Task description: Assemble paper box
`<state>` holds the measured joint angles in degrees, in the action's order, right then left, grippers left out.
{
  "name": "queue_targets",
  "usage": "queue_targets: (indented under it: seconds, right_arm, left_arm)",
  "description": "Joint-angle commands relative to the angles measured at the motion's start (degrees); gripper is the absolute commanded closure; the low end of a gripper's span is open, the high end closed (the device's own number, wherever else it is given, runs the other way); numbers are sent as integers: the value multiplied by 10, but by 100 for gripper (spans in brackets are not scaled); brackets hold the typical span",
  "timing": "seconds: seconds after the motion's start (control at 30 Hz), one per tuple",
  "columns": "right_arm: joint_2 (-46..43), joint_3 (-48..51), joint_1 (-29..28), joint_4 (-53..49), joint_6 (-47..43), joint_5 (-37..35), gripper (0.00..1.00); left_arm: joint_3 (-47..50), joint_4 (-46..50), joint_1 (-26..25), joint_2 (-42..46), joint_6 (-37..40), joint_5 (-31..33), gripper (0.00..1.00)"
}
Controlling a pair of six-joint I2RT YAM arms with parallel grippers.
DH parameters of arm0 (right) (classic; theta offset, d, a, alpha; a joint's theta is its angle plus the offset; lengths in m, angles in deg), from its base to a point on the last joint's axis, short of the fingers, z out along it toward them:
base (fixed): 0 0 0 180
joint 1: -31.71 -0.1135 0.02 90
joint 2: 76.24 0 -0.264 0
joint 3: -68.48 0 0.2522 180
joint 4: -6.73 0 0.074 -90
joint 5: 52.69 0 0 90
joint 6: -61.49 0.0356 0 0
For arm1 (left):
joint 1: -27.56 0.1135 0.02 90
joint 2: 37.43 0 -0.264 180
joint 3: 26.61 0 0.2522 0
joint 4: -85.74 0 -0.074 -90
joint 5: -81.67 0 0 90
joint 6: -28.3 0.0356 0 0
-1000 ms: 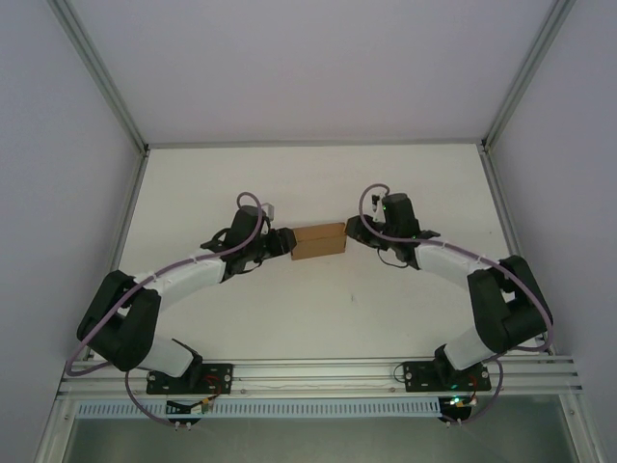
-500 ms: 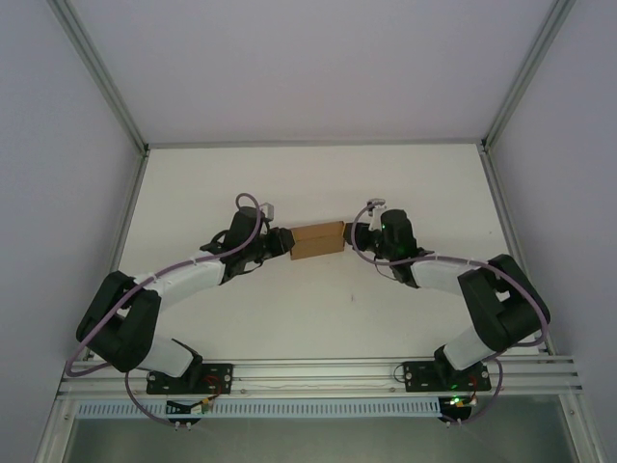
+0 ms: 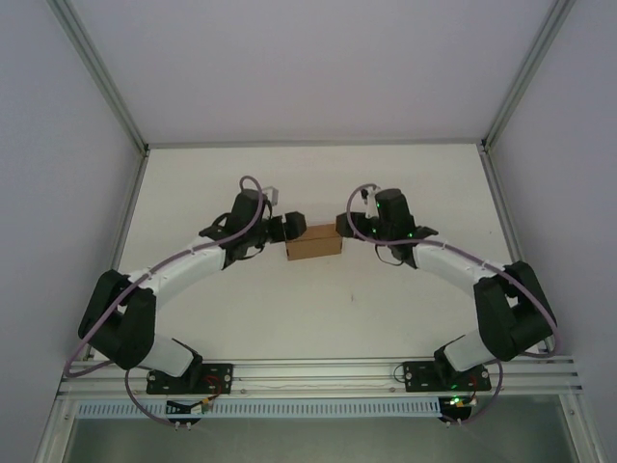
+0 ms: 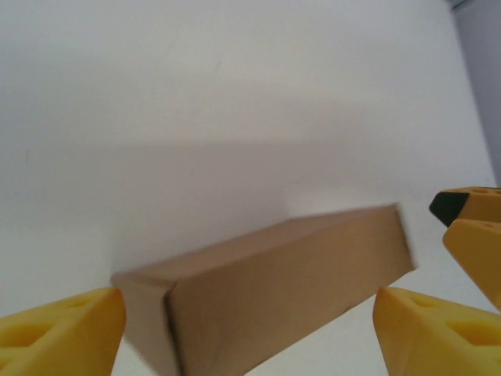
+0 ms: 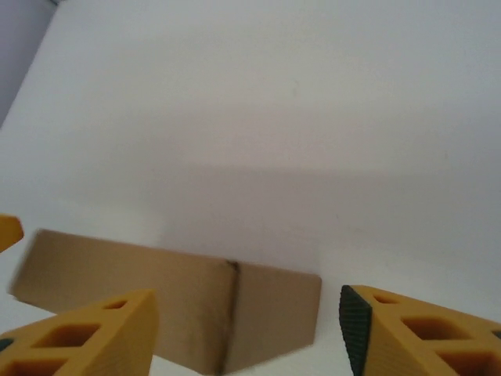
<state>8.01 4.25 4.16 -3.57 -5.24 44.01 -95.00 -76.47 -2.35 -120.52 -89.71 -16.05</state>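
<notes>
The paper box (image 3: 313,244) is a small closed brown cardboard box lying on the white table (image 3: 318,318) between my two arms. My left gripper (image 3: 291,229) is at its left end and stands open, with the yellow fingers (image 4: 66,329) wide on either side of the box (image 4: 274,290) and not pressing it. At the box's right end my right gripper (image 3: 344,230) is also open. Its fingers (image 5: 82,337) stand apart from the box (image 5: 172,305), which looks blurred in both wrist views.
Aluminium frame rails (image 3: 318,371) run along the near table edge by the arm bases. White walls (image 3: 58,193) close in the left, right and back. A fingertip of the right gripper (image 4: 470,227) shows beyond the box in the left wrist view.
Both grippers have opened and let go of the box ends. The box has settled slightly nearer and to the left. Both wrists have shifted a little toward the back.
</notes>
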Motion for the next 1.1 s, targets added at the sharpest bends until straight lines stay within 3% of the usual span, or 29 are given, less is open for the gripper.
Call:
queue_targets:
  seconds: [0.0, 0.13, 0.27, 0.43, 0.57, 0.73, 0.97, 1.07]
  right_arm:
    - [-23, -70, 6, -84, -89, 29, 20]
    - [0, -125, 8, -144, -289, 145, 0]
    - [28, -191, 1, -300, -580, 273, 0]
    - [114, -319, -18, -473, -763, 223, 0]
    - [176, -359, -50, -488, -815, 135, 0]
    - [246, -414, -66, -483, -842, 77, 1]
    - [329, -474, -95, -555, -851, 5, 11]
    - [346, -485, -100, -560, -843, -20, 21]
  left_arm:
    - [-49, 69, 5, 33, 35, 73, 0]
    - [-66, 139, 16, 57, 35, 186, 0]
    - [-69, 213, 39, 78, 23, 275, 0]
    - [-51, 258, 51, 104, 11, 325, 0]
    - [-30, 270, 52, 120, -6, 338, 0]
    - [-5, 276, 52, 136, -23, 342, 0]
    - [-5, 297, 52, 141, -23, 361, 0]
    - [-5, 297, 52, 139, -19, 360, 0]
